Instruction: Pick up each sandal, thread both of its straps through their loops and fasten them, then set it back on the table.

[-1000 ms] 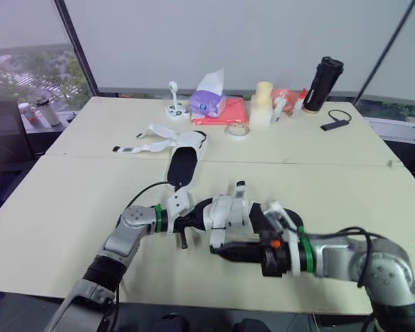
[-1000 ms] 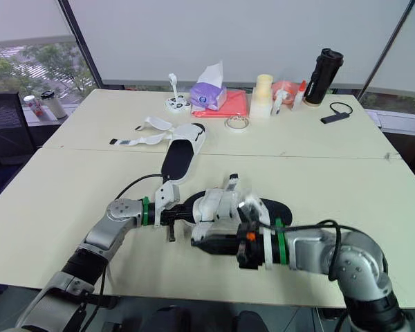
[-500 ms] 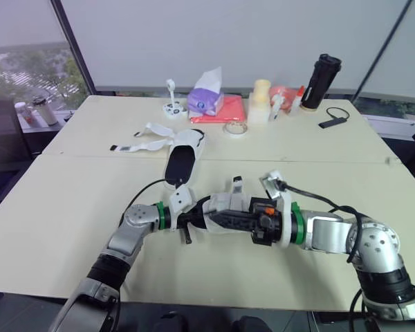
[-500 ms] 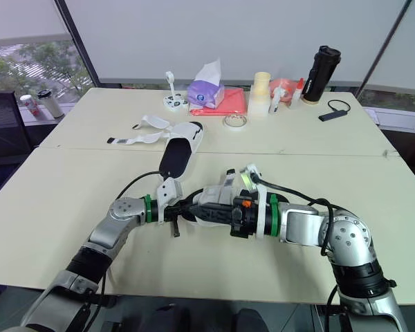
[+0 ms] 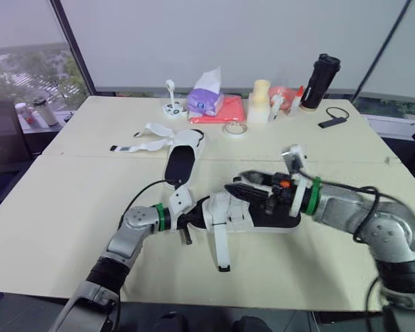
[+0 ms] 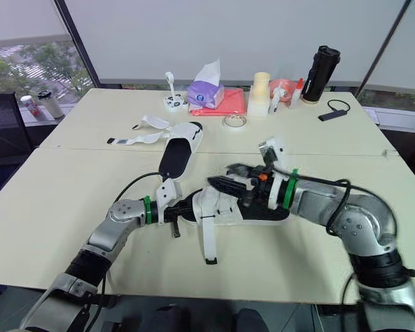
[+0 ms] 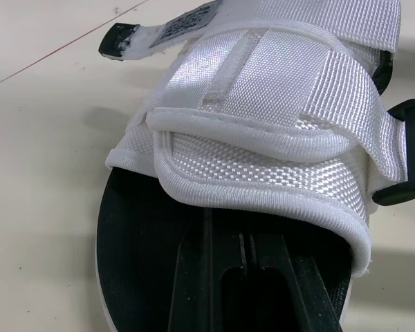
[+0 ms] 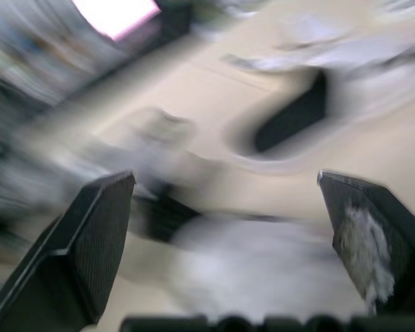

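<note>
Sandal (image 5: 229,209) on the table (image 5: 69,207), its long axis running left to right across the robot's front, between the two arms. The left gripper (image 5: 185,223) sits against the sandal's left end; whether it clamps there cannot be told. The right gripper (image 5: 245,185) hovers just above the white upper, spread wide and empty. One unfastened strap (image 5: 220,243) trails off the sandal toward the robot. The free right arm is judged the one to take it.

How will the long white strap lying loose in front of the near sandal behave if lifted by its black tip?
Probably floppy: the strap is woven webbing and lies limp and flat on the table. Likely light, so it should not drag the sandal along. Its coarse weave looks grippy rather than slippery.
</note>
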